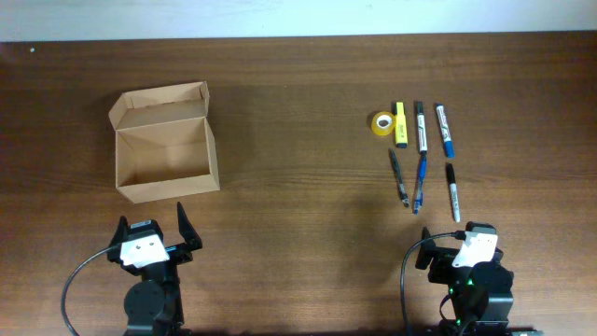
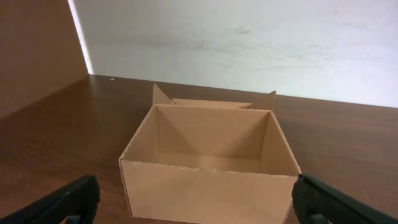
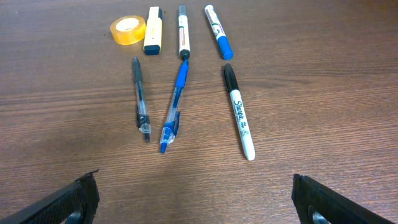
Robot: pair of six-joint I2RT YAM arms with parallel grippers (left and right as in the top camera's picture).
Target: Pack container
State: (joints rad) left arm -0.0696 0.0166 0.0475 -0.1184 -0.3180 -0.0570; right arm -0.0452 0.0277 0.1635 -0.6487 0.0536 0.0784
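The tan cardboard container (image 1: pixel 164 154) stands open and empty at the left of the table, its flap lid folded back; the left wrist view shows it (image 2: pixel 208 186) straight ahead. My left gripper (image 1: pixel 152 231) is open just in front of it, empty. At the right lie a yellow tape roll (image 1: pixel 381 122), a yellow highlighter (image 1: pixel 400 124), a black-capped marker (image 1: pixel 421 127), a blue-capped marker (image 1: pixel 445 129), a black pen (image 1: pixel 399 178), a blue pen (image 1: pixel 419 183) and a black Sharpie (image 1: pixel 451 190). My right gripper (image 1: pixel 454 237) is open and empty, just in front of them.
The wooden table's far edge meets a white wall (image 2: pixel 249 43). In the right wrist view the Sharpie (image 3: pixel 239 113), blue pen (image 3: pixel 173 110) and black pen (image 3: pixel 140 95) lie nearest, the tape (image 3: pixel 128 30) and highlighter (image 3: pixel 153 30) farther back.
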